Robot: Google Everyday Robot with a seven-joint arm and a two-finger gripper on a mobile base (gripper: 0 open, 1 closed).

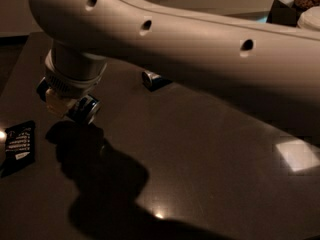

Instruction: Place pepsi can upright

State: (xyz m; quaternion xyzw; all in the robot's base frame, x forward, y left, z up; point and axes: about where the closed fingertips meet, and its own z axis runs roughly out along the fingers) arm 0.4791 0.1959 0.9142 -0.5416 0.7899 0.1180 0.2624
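Note:
The pepsi can (86, 109), dark blue with a silver top, is in the camera view at the left, tilted on its side with the top facing me. My gripper (67, 104) hangs below the white wrist and is shut on the can. It holds the can above the dark table (200, 149), and their shadow falls on the table below. The big white arm crosses the top of the view.
A slimmer silver-and-blue can (152, 79) lies on its side further back, partly under the arm. A black packet (19, 145) lies at the table's left edge. A dark box (280, 11) and a white object (310, 19) stand at the back right.

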